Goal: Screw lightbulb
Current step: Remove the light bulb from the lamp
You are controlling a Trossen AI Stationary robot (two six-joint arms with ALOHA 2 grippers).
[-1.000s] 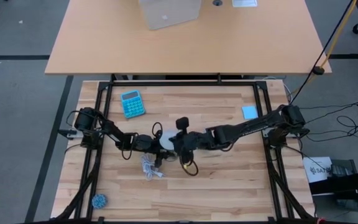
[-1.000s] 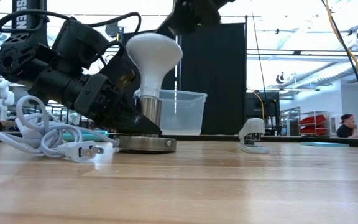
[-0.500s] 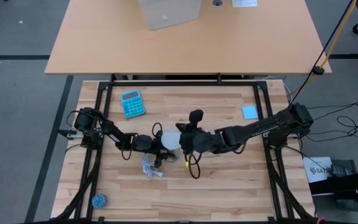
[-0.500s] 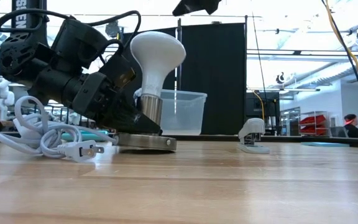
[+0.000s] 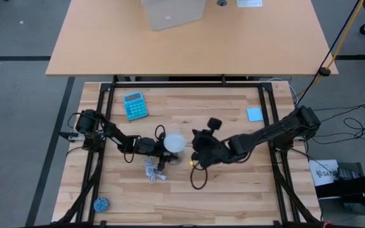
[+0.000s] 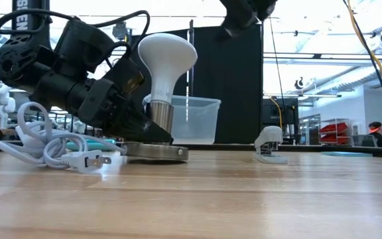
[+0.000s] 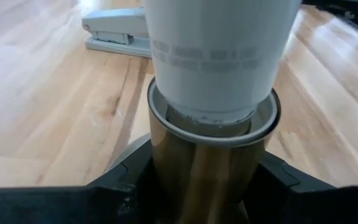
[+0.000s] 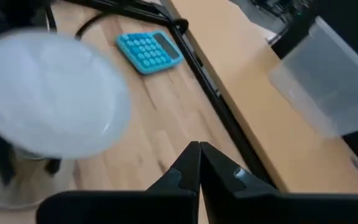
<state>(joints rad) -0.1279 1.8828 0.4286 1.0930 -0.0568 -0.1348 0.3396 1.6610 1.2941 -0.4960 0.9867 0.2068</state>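
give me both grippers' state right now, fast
Left gripper: jaws clamped on the socket under the lightbulb.
Right gripper: jaws shut, holding nothing, off the lightbulb.

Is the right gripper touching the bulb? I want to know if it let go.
No. In the high view the right gripper sits beside the bulb with bare wood between them.

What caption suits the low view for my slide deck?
Left gripper clamps the socket under the upright lightbulb.
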